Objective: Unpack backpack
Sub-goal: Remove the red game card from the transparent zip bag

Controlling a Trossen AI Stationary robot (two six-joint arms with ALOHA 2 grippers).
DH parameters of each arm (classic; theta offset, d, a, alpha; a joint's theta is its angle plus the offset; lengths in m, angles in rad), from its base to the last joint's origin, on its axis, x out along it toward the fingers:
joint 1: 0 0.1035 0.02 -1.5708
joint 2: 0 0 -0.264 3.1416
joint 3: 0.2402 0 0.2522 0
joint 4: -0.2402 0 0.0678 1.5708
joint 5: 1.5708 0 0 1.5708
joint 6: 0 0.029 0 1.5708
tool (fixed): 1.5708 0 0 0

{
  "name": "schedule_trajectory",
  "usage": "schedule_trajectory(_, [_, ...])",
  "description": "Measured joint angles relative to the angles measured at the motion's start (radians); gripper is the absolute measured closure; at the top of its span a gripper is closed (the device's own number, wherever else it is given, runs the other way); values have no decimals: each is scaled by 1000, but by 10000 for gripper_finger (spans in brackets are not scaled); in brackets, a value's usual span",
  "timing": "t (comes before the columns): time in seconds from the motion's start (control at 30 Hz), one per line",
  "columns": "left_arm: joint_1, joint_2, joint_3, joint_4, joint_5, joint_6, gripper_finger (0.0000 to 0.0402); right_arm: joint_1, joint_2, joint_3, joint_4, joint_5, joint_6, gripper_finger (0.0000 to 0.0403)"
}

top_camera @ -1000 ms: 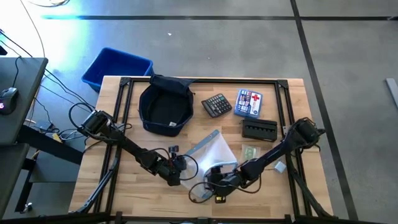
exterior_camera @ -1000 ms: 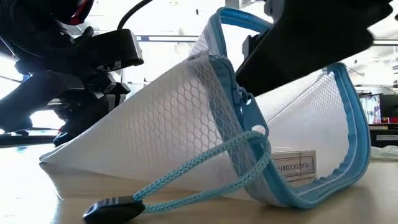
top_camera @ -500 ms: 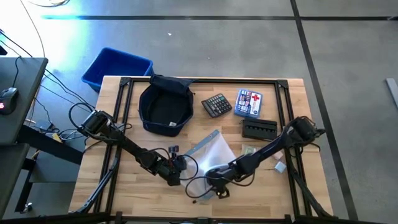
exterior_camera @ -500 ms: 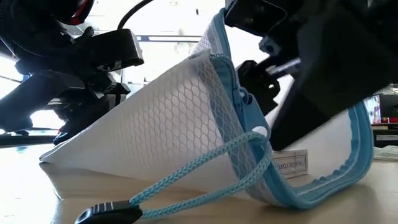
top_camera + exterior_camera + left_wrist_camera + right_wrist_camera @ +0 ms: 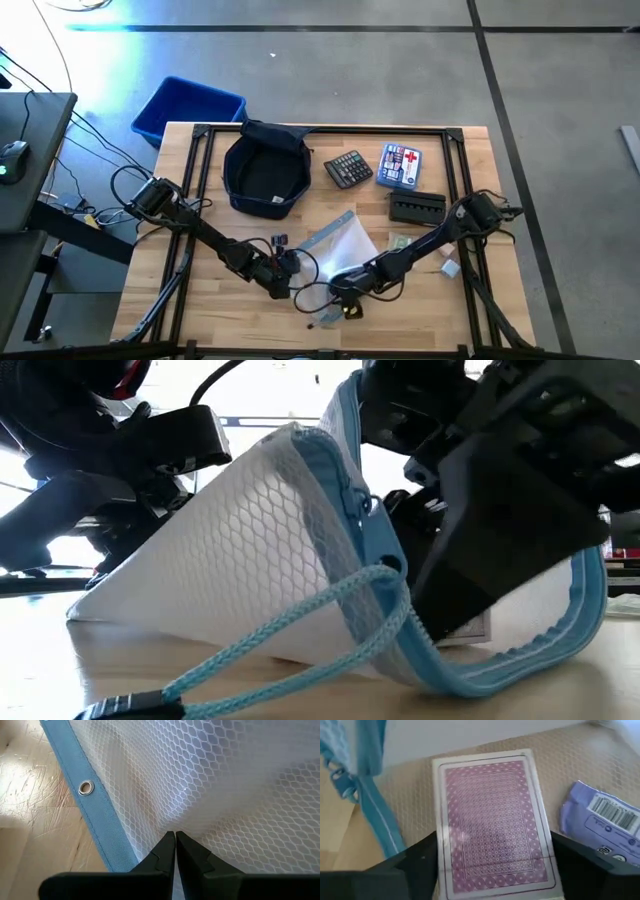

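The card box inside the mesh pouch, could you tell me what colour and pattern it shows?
A purple lattice pattern with a white border on the card box, best seen in the right wrist view.

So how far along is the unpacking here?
Mostly done: the backpack sits open and looks empty, with a calculator, first aid box and black case laid out. In hand: the left claw pinches the mesh pouch while the open right claw reaches for a card deck inside. A purple packet remains.

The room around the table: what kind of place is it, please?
Probably a robotics lab or workshop: bare concrete floor with dark tape lines, loose cables beside the wooden table, and a desk with a computer mouse.
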Motion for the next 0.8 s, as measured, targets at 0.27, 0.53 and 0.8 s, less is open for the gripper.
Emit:
schedule_trajectory(0.27, [-2,-2,2,-67,-31,-69,402,73,-92,-6,-159,-45,159,117])
schedule_trajectory(0.53, [-2,-2,2,-68,-34,-74,402,200,-254,-6,-474,-225,538,117])
schedule_trajectory(0.8, [-8,-2,2,-64,-37,-84,402,277,-369,-6,-907,-149,848,118])
